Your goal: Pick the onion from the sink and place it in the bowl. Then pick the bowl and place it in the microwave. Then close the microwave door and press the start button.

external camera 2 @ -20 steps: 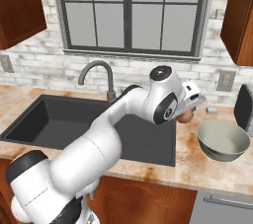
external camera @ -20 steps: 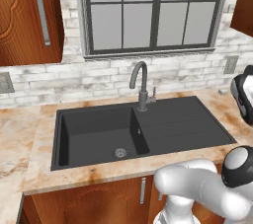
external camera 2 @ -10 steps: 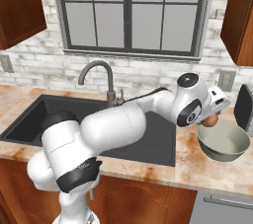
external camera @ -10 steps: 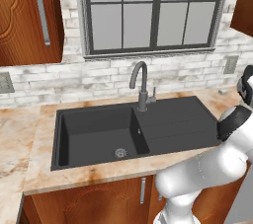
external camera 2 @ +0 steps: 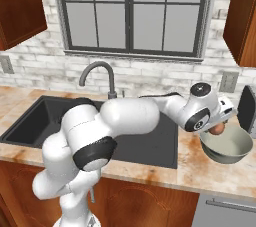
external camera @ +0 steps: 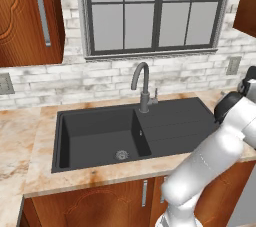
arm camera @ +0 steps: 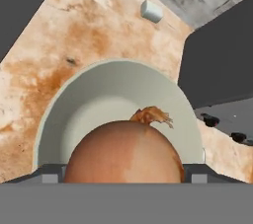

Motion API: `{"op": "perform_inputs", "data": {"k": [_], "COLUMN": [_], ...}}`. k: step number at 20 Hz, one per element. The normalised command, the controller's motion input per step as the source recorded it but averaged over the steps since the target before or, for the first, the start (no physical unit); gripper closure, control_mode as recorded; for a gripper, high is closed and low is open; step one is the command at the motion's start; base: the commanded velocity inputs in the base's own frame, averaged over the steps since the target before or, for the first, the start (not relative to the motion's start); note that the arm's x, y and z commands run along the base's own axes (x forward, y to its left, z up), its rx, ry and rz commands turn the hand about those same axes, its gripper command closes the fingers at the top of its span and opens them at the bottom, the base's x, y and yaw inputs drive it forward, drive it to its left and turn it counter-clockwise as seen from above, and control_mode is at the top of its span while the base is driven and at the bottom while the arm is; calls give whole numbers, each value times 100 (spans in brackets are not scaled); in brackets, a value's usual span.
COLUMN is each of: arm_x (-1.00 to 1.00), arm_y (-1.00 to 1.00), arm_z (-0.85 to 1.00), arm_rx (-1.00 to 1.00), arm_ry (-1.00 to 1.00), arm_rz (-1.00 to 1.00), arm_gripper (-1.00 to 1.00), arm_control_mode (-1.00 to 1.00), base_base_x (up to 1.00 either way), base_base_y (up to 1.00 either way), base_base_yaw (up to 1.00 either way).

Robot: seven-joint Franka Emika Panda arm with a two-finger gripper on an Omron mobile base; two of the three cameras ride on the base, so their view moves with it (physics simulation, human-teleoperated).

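Note:
My gripper (external camera 2: 218, 128) is shut on the brown-orange onion (external camera 2: 216, 129), holding it just above the near rim of the deep cream bowl (external camera 2: 232, 147) on the counter right of the sink. In the hand view the onion (arm camera: 123, 151) sits between my grey fingers (arm camera: 48, 173), with the bowl's pale inside (arm camera: 94, 104) right beneath it. The dark sink (external camera: 100, 136) holds nothing but its drain, and the faucet (external camera: 142, 83) stands behind it. The microwave and its door are partly in view at the right edge.
The dark microwave (external camera 2: 247, 108) stands close behind the bowl at the right edge. The black microwave with knobs (arm camera: 217, 65) borders the bowl in the hand view. A small white object (arm camera: 151, 11) lies near the wall. My arm (external camera: 220, 141) stretches across the drainboard.
The arm has swung right, carrying the onion from over the drainboard's edge to over the bowl. The bowl and sink have not moved.

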Motion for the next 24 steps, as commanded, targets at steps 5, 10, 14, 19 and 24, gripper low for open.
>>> {"op": "perform_inputs", "data": {"k": [5, 10, 14, 19, 24], "arm_x": [37, 31, 23, 19, 4], "arm_y": [-18, -19, -27, -26, -29], "arm_z": [-47, -37, -11, -5, -9], "arm_rx": [2, 1, 4, 5, 5], "arm_ry": [11, 9, 6, 5, 3], "arm_rz": [0, 0, 0, 0, 0], "arm_gripper": [100, 100, 100, 100, -100], "arm_control_mode": [-100, -100, -100, -100, -100], "base_base_x": [0, 0, 0, 0, 0], "base_base_y": [0, 0, 0, 0, 0], "base_base_yaw": [0, 0, 0, 0, 0]}}
